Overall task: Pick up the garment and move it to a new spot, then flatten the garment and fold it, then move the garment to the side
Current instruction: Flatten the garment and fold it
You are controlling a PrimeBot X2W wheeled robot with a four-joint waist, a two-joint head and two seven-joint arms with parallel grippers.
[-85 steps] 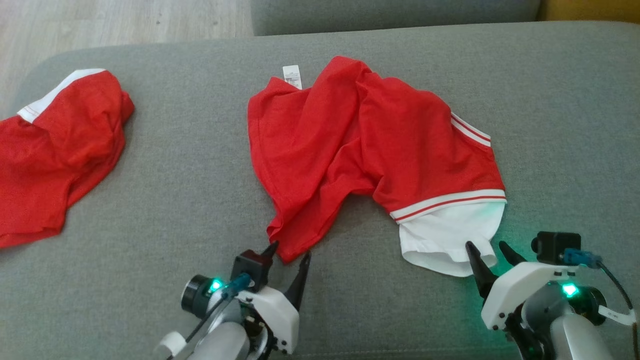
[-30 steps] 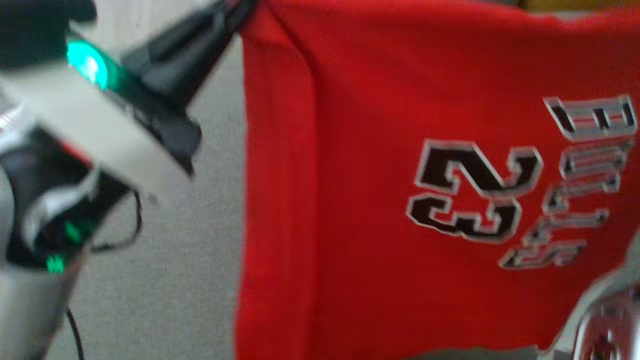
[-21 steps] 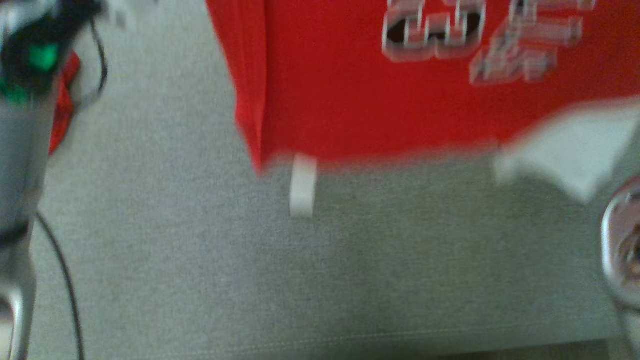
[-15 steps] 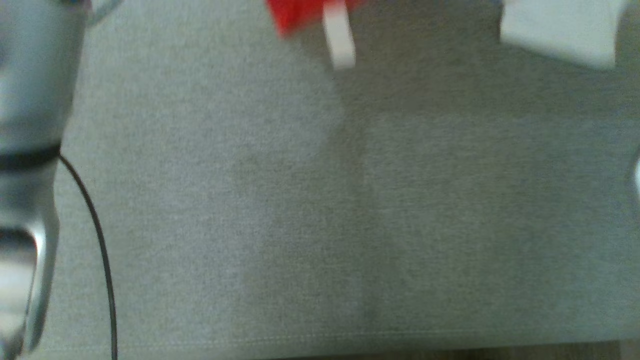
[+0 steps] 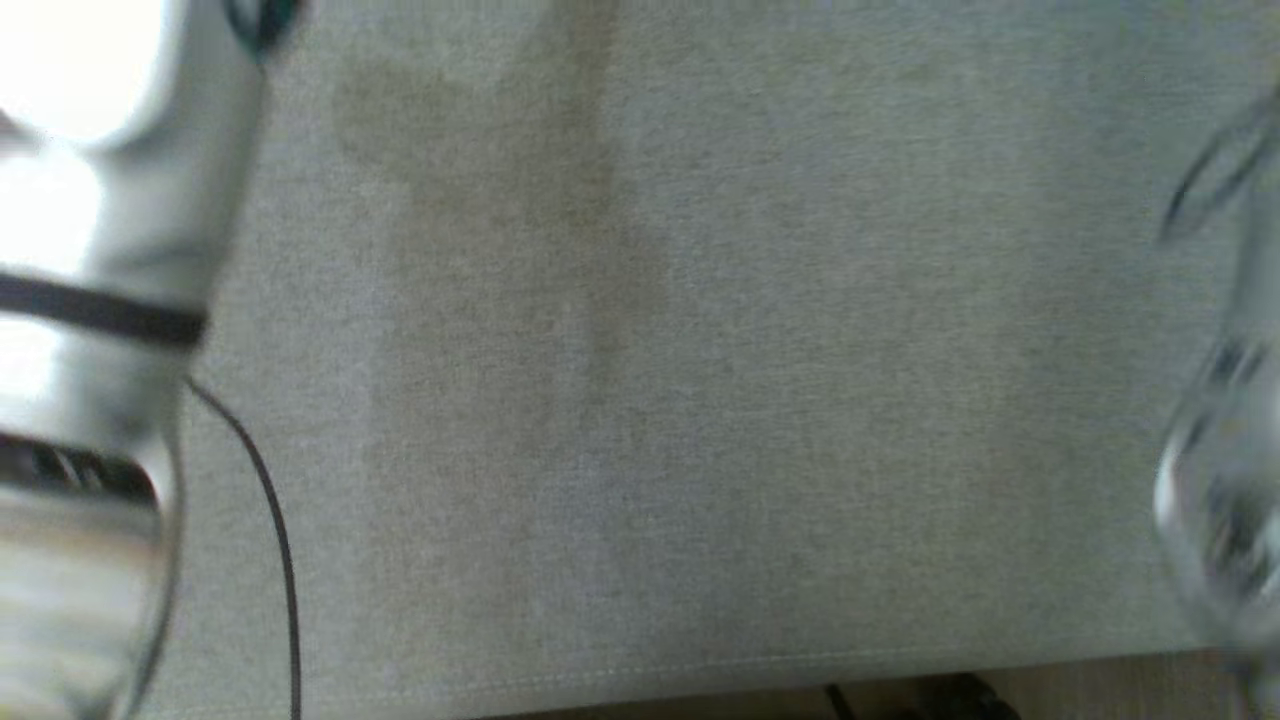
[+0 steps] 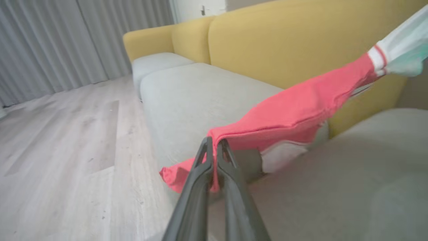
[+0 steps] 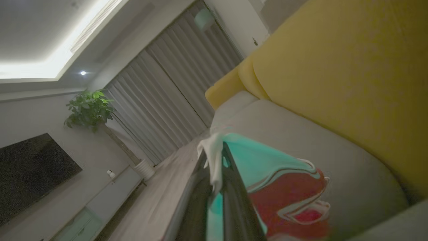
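Note:
The garment [image 6: 294,113] is a red shirt with white sleeves, stretched in the air between my two grippers above the sofa. In the left wrist view my left gripper [image 6: 214,147] is shut on its red hem, and the cloth runs up to the right to a white sleeve [image 6: 398,53]. My right gripper [image 7: 215,155] is shut on the white sleeve edge in the right wrist view. The garment [image 7: 287,197] hangs below it, tinted green by my light. My pale left forearm [image 5: 90,350] is blurred at the head view's left edge.
The grey sofa cushion [image 5: 640,400] lies below me, its front seam [image 5: 640,672] near the head view's bottom. A yellow backrest [image 6: 284,43] stands behind the cushions. Wooden floor [image 6: 67,150] and grey curtains [image 6: 67,43] are to the left. A cable [image 5: 270,520] hangs from my left arm.
Both grippers closed on the garment and lifted it off the cushion. It rose out of the top of the head view, leaving bare cushion below.

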